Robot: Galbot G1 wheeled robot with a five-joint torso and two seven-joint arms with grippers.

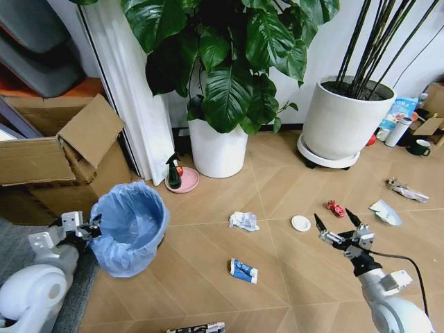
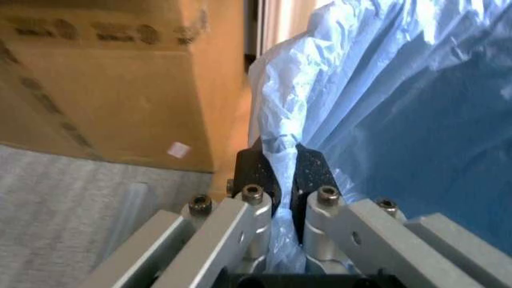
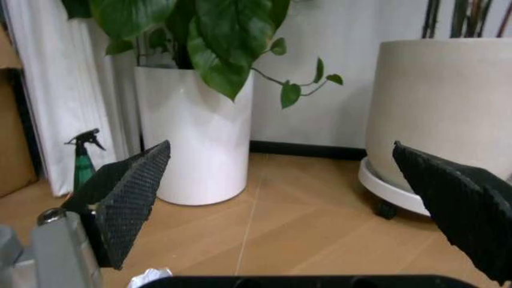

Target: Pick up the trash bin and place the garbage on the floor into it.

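The trash bin point(image 1: 130, 229), lined with a crinkly light-blue bag point(image 2: 384, 96), is at the left beside the cardboard boxes. My left gripper point(image 1: 90, 227) is shut on its near rim, and the bag's edge is pinched between the black pads point(image 2: 258, 171). Garbage lies on the wood floor: crumpled white paper point(image 1: 244, 220), a white disc point(image 1: 301, 223), a red wrapper point(image 1: 336, 207), a blue-white packet point(image 1: 243, 270), a black-white tube point(image 1: 196, 327) and a silvery wrapper point(image 1: 406, 189). My right gripper point(image 1: 338, 220) hangs open well above the floor near the disc and red wrapper, its fingers point(image 3: 132, 198) spread wide.
Two white plant pots point(image 1: 217, 147) point(image 1: 345, 118) stand at the back wall. A green spray bottle point(image 1: 173, 173) on a pink saucer sits by the curtain. Cardboard boxes point(image 1: 41, 159) and a grey rug point(image 1: 76, 305) crowd the left. A mug point(image 1: 420, 147) stands far right.
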